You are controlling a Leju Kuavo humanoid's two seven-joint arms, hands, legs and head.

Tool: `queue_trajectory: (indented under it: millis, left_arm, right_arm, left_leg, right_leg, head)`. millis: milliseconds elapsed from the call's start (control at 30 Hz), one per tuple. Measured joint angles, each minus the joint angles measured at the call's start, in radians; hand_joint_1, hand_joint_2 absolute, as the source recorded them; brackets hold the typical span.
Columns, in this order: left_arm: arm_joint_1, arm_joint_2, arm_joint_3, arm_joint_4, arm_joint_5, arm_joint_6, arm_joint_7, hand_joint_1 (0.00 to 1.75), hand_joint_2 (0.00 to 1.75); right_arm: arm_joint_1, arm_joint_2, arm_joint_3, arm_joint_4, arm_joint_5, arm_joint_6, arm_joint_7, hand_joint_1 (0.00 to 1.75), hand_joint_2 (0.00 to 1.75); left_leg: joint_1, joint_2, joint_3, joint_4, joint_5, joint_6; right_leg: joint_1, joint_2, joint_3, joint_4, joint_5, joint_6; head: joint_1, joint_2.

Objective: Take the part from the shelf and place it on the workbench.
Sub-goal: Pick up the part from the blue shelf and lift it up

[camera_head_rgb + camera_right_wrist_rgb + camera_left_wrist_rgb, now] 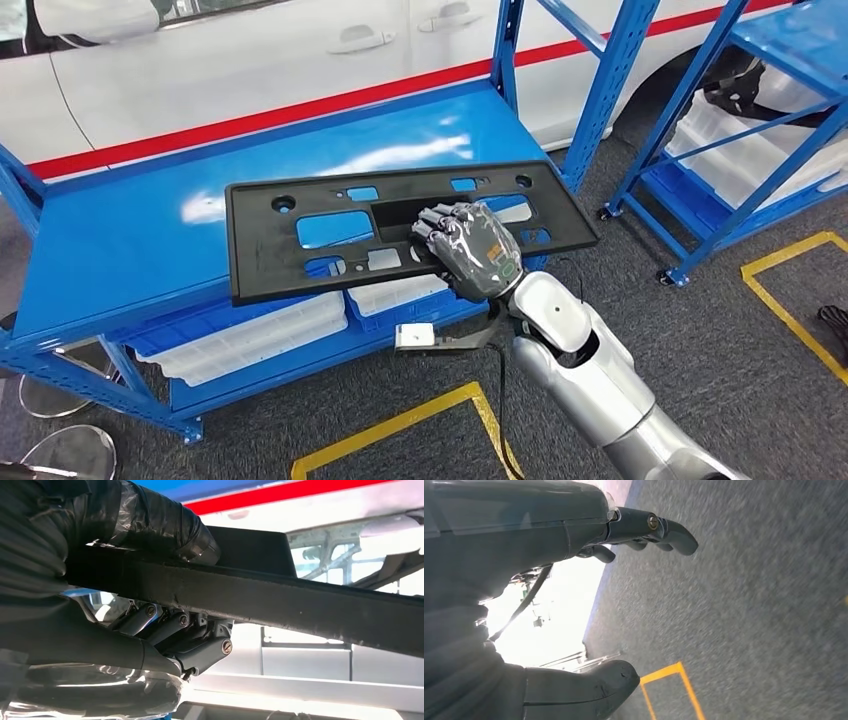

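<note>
The part [330, 232] is a long, flat black plastic panel — matte, slightly grainy, with a raised rim and several cut-outs: round holes near its ends and rectangular windows through which the blue beneath shows. It lies over the top deck of the blue shelf [120, 250], a glossy painted metal surface carrying soft reflections, and its near edge juts out past the shelf's front lip. Its long axis runs across the head view, left to right, with the right end angled a little farther from the robot than the left. The right hand [470, 250], its fingers wrapped in shiny dark film, grips the part at the near edge toward the right end; in the right wrist view the wrapped thumb lies on one face of the thick, scuffed black edge [280, 602] while the darker metal-jointed fingers curl against the other. The left hand [549, 605] hangs over grey speckled carpet [749, 605] marked with yellow tape [674, 672] — thumb and fingers apart, holding nothing. Translucent ribbed plastic bins [250, 340] sit on the shelf's lower level, and a white car with a red stripe [300, 105] stands behind.
</note>
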State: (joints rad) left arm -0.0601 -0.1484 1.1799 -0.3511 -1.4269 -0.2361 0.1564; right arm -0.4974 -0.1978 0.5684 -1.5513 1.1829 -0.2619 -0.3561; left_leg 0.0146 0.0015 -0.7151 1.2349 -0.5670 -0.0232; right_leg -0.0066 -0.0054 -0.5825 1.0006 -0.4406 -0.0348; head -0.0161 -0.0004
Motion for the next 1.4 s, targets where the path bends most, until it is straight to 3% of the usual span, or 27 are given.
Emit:
queue_trajectory:
  millis: [33,100,133,167,233,300,367,400,500,533,567,600,667,733,767,800,867,933,1000,1033,1067,1100,1167,1200,1267,1333,1400]
  left_arm:
    - [0.0,-0.001,0.0,-0.002,-0.002,-0.004,0.0,0.0,1.75]
    - [0.001,-0.002,0.0,-0.008,-0.007,-0.009,0.0,0.0,1.75]
    - [0.001,-0.002,0.0,-0.011,-0.009,-0.011,0.0,0.0,1.75]
    - [0.0,-0.002,0.0,-0.014,-0.009,-0.012,0.0,0.0,1.75]
    - [-0.002,-0.002,0.0,-0.02,-0.009,-0.014,0.0,0.0,1.75]
    - [-0.002,-0.003,0.0,-0.023,-0.01,-0.014,0.0,0.0,1.75]
    - [-0.001,-0.005,0.0,-0.024,-0.01,-0.015,0.0,0.0,1.75]
    - [-0.002,-0.006,0.0,-0.024,-0.01,-0.015,0.0,0.0,1.75]
    - [-0.002,-0.007,0.0,-0.027,-0.01,-0.015,-0.001,0.0,1.75]
    - [-0.001,-0.007,0.0,-0.028,-0.012,-0.015,-0.003,0.0,1.75]
    - [-0.001,-0.007,0.001,-0.028,-0.014,-0.014,-0.005,0.0,1.75]
    - [-0.001,-0.007,0.001,-0.028,-0.016,-0.014,-0.007,0.0,1.75]
    - [-0.002,-0.007,0.001,-0.028,-0.019,-0.013,-0.01,0.0,1.75]
    - [-0.002,-0.008,0.001,-0.028,-0.023,-0.013,-0.013,0.0,1.75]
    - [-0.002,-0.008,0.001,-0.028,-0.025,-0.013,-0.013,0.0,1.75]
    - [-0.002,-0.009,0.001,-0.028,-0.026,-0.013,-0.014,0.0,1.75]
    - [0.001,-0.009,0.001,-0.029,-0.027,-0.013,-0.015,0.0,1.75]
    - [0.003,-0.009,0.003,-0.03,-0.027,-0.014,-0.016,0.0,1.75]
    - [0.004,-0.011,0.005,-0.03,-0.027,-0.017,-0.016,0.0,1.75]
    - [0.004,-0.011,0.006,-0.031,-0.027,-0.017,-0.016,0.0,1.75]
    - [0.003,-0.012,0.008,-0.032,-0.027,-0.018,-0.016,0.0,1.75]
    - [0.003,-0.012,0.01,-0.033,-0.027,-0.019,-0.016,0.0,1.75]
    - [0.003,-0.012,0.015,-0.038,-0.026,-0.02,-0.016,0.0,1.75]
    - [0.002,-0.012,0.017,-0.041,-0.025,-0.021,-0.016,0.0,1.75]
    - [0.0,-0.013,0.019,-0.048,-0.023,-0.023,-0.016,0.0,1.75]
    - [0.0,-0.015,0.021,-0.053,-0.02,-0.023,-0.017,0.0,1.75]
    - [0.001,-0.019,0.025,-0.056,-0.019,-0.024,-0.017,0.0,1.75]
  right_arm:
    - [0.003,-0.001,-0.001,0.0,0.001,0.001,0.001,1.68,1.75]
    - [0.008,-0.002,-0.002,0.0,0.004,0.004,0.004,1.68,1.75]
    - [0.01,-0.002,-0.002,0.0,0.005,0.004,0.005,1.68,1.75]
    - [0.011,-0.003,-0.003,0.0,0.005,0.004,0.006,1.68,1.75]
    - [0.012,-0.005,-0.005,0.0,0.005,0.004,0.007,1.68,1.75]
    - [0.013,-0.006,-0.007,-0.001,0.005,0.004,0.008,1.68,1.75]
    - [0.014,-0.008,-0.01,0.0,0.006,0.005,0.008,1.68,1.75]
    - [0.014,-0.009,-0.011,0.0,0.006,0.005,0.008,1.68,1.75]
    - [0.016,-0.012,-0.016,0.0,0.006,0.007,0.009,1.68,1.75]
    - [0.017,-0.013,-0.017,0.0,0.006,0.008,0.01,1.68,1.75]
    - [0.019,-0.014,-0.018,0.0,0.006,0.008,0.011,1.68,1.75]
    - [0.022,-0.015,-0.019,0.001,0.006,0.009,0.011,1.68,1.75]
    - [0.025,-0.015,-0.021,0.001,0.006,0.011,0.012,1.68,1.75]
    - [0.025,-0.016,-0.025,0.001,0.006,0.011,0.013,1.68,1.75]
    - [0.024,-0.016,-0.028,0.001,0.006,0.011,0.014,1.68,1.75]
    - [0.024,-0.016,-0.031,0.002,0.006,0.012,0.014,1.68,1.75]
    - [0.025,-0.017,-0.034,0.003,0.006,0.014,0.017,1.68,1.75]
    - [0.026,-0.017,-0.037,0.005,0.006,0.02,0.021,1.68,1.75]
    - [0.027,-0.017,-0.039,0.006,0.005,0.03,0.025,1.68,1.75]
    - [0.027,-0.017,-0.04,0.007,0.004,0.035,0.027,1.68,1.75]
    - [0.028,-0.017,-0.042,0.008,0.003,0.039,0.029,1.68,1.75]
    - [0.028,-0.017,-0.042,0.009,0.002,0.042,0.03,1.68,1.75]
    - [0.029,-0.017,-0.043,0.01,0.001,0.048,0.031,1.68,1.75]
    - [0.029,-0.017,-0.044,0.009,0.001,0.049,0.031,1.68,1.75]
    - [0.029,-0.017,-0.046,0.009,0.0,0.051,0.032,1.68,1.75]
    - [0.028,-0.017,-0.048,0.009,-0.001,0.054,0.032,1.68,1.75]
    - [0.028,-0.017,-0.049,0.01,-0.002,0.056,0.032,1.68,1.75]
  left_leg:
    - [0.0,0.0,-0.003,0.05,-0.013,-0.002]
    - [0.0,0.0,0.031,0.067,0.027,-0.002]
    - [0.0,0.0,0.072,0.027,0.057,0.0]
    - [0.0,0.0,0.124,-0.038,0.067,0.003]
    - [-0.005,-0.002,0.214,-0.171,0.045,0.014]
    - [-0.011,-0.004,0.242,-0.224,0.028,0.027]
    - [-0.009,-0.001,0.227,-0.226,0.049,0.043]
    - [-0.007,0.002,0.216,-0.229,0.063,0.053]
    - [-0.007,0.007,0.169,-0.229,0.105,0.068]
    - [-0.008,0.007,0.151,-0.227,0.118,0.067]
    - [-0.009,0.007,0.133,-0.224,0.131,0.066]
    - [-0.01,0.007,0.114,-0.221,0.142,0.064]
    - [-0.011,0.007,0.083,-0.213,0.161,0.059]
    - [-0.014,0.006,0.066,-0.208,0.178,0.05]
    - [-0.014,0.005,0.063,-0.209,0.187,0.045]
    - [-0.014,0.005,0.061,-0.212,0.197,0.039]
    - [-0.012,0.003,0.055,-0.216,0.207,0.027]
    - [-0.01,0.001,0.033,-0.173,0.148,0.019]
    - [-0.006,0.001,0.002,-0.057,0.038,0.013]
    - [-0.005,0.001,-0.009,0.008,0.004,0.01]
    - [-0.005,0.001,-0.012,0.059,-0.005,0.007]
    - [-0.005,0.001,-0.002,0.083,0.012,0.006]
    - [-0.005,0.001,0.069,0.03,0.07,0.007]
    - [-0.005,0.0,0.127,-0.04,0.076,0.009]
    - [-0.009,-0.001,0.224,-0.181,0.044,0.017]
    - [-0.013,-0.002,0.248,-0.234,0.026,0.029]
    - [-0.011,0.002,0.231,-0.235,0.05,0.045]
  right_leg:
    - [0.001,0.0,-0.017,0.002,0.012,0.001]
    - [0.002,-0.001,-0.053,0.009,0.034,0.004]
    - [0.002,-0.001,-0.07,0.014,0.044,0.007]
    - [0.002,-0.001,-0.085,0.021,0.053,0.01]
    - [0.004,-0.001,-0.101,0.029,0.069,0.021]
    - [0.003,-0.002,-0.103,0.027,0.087,0.034]
    - [0.001,0.0,-0.109,0.026,0.086,0.045]
    - [-0.001,0.002,-0.119,0.043,0.058,0.049]
    - [-0.005,0.004,-0.167,0.203,-0.096,0.058]
    - [-0.006,0.004,-0.176,0.266,-0.12,0.061]
    - [-0.007,0.004,-0.174,0.308,-0.117,0.063]
    - [-0.007,0.004,-0.157,0.32,-0.094,0.063]
    - [-0.007,0.004,-0.07,0.24,-0.045,0.057]
    - [-0.002,0.004,0.041,0.091,-0.062,0.047]
    - [0.001,0.004,0.075,0.038,-0.078,0.042]
    - [0.005,0.004,0.09,0.009,-0.087,0.038]
    - [0.005,0.002,0.078,-0.003,-0.068,0.025]
    - [0.0,-0.002,0.055,-0.008,-0.041,0.007]
    - [0.0,-0.004,0.022,-0.008,-0.014,-0.002]
    - [0.001,-0.005,0.004,-0.006,-0.001,-0.002]
    - [0.002,-0.005,-0.014,-0.004,0.011,-0.001]
    - [0.003,-0.006,-0.033,0.0,0.023,0.001]
    - [0.002,-0.007,-0.069,0.011,0.044,0.006]
    - [0.003,-0.006,-0.084,0.017,0.053,0.01]
    - [0.004,-0.007,-0.101,0.027,0.07,0.02]
    - [0.004,-0.008,-0.104,0.025,0.09,0.032]
    - [0.001,-0.005,-0.113,0.033,0.077,0.044]
  head:
    - [0.0,0.0]
    - [0.0,0.0]
    - [0.0,0.0]
    - [0.0,0.0]
    - [0.0,0.0]
    - [0.0,0.0]
    - [0.0,0.0]
    - [0.0,0.0]
    - [0.001,0.0]
    - [0.001,0.0]
    - [0.001,0.0]
    - [0.001,0.0]
    - [0.001,0.0]
    - [0.0,0.0]
    - [0.0,0.0]
    - [0.0,0.0]
    - [0.0,0.0]
    - [0.0,0.0]
    - [0.0,0.0]
    - [0.0,0.0]
    - [0.0,0.0]
    - [0.0,0.0]
    - [0.0,0.0]
    - [0.0,0.0]
    - [0.0,0.0]
    - [0.0,0.0]
    - [0.0,0.0]
